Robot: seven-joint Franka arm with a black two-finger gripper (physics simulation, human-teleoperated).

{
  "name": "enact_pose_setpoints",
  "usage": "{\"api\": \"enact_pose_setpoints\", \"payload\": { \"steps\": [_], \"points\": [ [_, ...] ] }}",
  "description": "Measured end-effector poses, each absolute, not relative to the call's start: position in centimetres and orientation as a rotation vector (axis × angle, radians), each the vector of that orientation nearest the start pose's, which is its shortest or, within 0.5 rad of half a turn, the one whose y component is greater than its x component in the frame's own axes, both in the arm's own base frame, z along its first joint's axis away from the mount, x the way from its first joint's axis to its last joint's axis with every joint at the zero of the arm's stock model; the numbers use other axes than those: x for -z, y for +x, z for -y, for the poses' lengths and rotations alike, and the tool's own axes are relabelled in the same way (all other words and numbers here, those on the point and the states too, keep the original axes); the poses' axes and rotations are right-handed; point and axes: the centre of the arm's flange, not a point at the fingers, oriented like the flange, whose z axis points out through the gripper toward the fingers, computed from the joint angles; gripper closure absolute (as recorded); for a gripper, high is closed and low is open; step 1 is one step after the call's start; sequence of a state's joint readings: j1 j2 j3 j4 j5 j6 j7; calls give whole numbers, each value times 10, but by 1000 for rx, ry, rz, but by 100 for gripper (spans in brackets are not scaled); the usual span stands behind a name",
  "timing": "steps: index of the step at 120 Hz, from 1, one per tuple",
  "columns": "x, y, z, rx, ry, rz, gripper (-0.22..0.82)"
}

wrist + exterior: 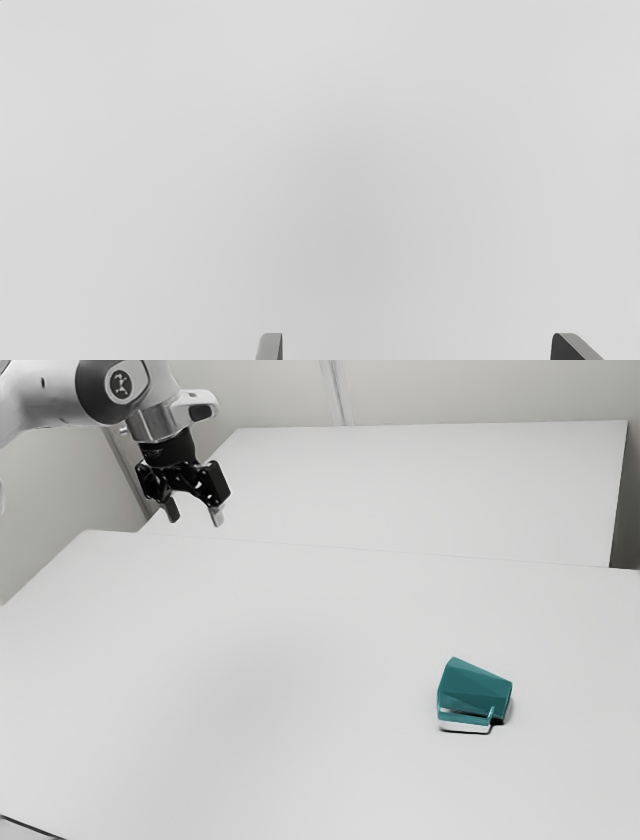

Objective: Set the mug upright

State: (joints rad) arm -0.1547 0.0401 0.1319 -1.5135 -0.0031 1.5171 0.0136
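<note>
As seen from outside, got an open, empty end effector (194, 517), well apart from the teal mug (474, 691), with the latter tipped on its side on the surface (250, 660), lower and far out ahead. Judging by that, still needs a grasp and a turn. Travel out high, line up across the body clear of the handle (463, 719), then descend straight. Close evenly to avoid rolling it or slipping off the taper. Lift slightly before rotating; save wrist travel for roughly a quarter turn, base down. Can't make out mouth versus base for sure; check before choosing turn direction. Can't see the body's far side either. In wrist view, fingers (270, 346) cut off by the edge.
</note>
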Motion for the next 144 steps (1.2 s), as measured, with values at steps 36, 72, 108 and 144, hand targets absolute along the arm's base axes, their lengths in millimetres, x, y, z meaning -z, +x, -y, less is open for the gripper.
{"api": "enact_pose_setpoints", "payload": {
  "steps": [36, 72, 108, 144],
  "points": [
    [-625, 561, 15, -55, -3147, -55, 2],
    [-616, 563, 29, -65, -3219, -85, 2],
    [-583, 569, 59, -15, -3373, -181, 2],
    [-540, 572, 103, 77, -3536, -342, 2]
  ]
}}
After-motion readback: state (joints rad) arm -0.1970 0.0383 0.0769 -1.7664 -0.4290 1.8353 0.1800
